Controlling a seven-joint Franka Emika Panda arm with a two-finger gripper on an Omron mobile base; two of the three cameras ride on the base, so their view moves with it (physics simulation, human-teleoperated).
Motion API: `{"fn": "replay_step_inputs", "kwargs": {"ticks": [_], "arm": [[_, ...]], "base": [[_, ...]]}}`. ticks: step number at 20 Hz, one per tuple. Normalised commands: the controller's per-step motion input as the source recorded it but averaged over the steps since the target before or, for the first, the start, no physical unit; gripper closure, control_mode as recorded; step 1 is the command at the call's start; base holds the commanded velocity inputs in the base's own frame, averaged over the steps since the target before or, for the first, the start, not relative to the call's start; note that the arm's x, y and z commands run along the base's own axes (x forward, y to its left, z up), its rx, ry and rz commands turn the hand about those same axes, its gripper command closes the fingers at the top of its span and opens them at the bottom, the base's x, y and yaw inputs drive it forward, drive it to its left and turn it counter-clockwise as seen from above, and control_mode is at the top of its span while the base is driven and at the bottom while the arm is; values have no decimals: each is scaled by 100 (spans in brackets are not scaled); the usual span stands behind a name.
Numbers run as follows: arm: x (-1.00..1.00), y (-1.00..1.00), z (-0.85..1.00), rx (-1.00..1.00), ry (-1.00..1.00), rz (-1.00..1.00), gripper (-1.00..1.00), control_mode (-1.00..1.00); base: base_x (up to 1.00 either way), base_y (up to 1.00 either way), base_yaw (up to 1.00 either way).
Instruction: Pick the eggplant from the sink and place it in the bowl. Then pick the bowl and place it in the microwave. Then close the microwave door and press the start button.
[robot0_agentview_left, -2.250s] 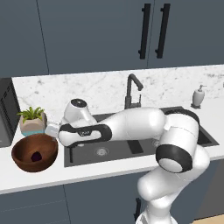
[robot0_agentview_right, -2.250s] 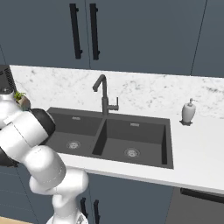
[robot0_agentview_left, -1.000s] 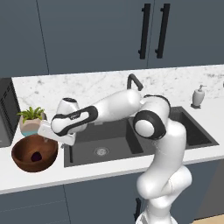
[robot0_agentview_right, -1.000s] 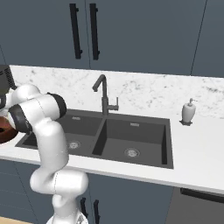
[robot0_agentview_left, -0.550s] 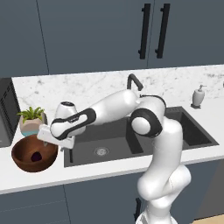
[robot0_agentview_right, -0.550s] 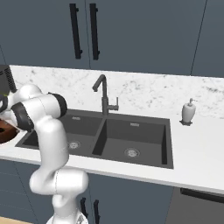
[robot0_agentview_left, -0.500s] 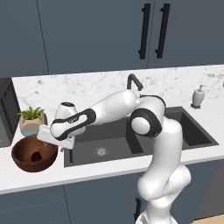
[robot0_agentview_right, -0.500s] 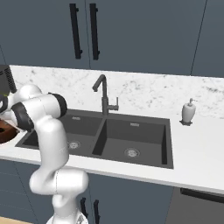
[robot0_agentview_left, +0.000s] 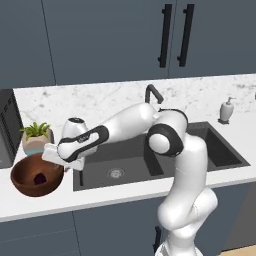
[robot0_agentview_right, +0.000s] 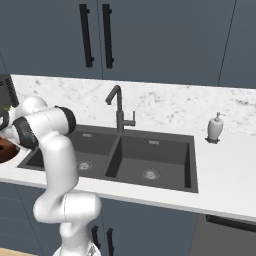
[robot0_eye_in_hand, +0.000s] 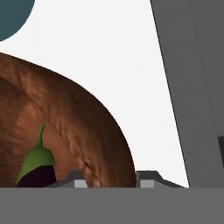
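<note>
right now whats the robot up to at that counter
The arm reaches left from the sink to the bowl on the counter. The eggplant already lies inside the bowl. In the hand view the fingertips straddle the bowl's near wall, so the gripper looks to be closing on the rim to lift it.

We are in a home kitchen: a dark double-basin sink (robot0_agentview_right: 130, 157) with a gooseneck faucet (robot0_agentview_right: 118, 107) is set into a plain white counter (robot0_agentview_right: 227, 180). Dark blue cabinets (robot0_agentview_left: 115, 37) with black bar handles hang above, and a soap dispenser (robot0_agentview_right: 215, 128) stands at the sink's right.
</note>
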Motion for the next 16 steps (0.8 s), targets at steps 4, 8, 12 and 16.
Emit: {"fn": "replay_step_inputs", "kwargs": {"ticks": [4, 8, 12, 16], "arm": [[-40, -2, 0, 0, -21, 0, 100, -100], [-98, -30, 15, 2, -30, -1, 100, -100], [-100, -53, 36, 10, -25, -1, 100, -100], [-91, -94, 70, 18, -12, -6, 100, -100]], "base": [[0, 0, 0], [0, 0, 0], [0, 0, 0], [0, 0, 0]]}}
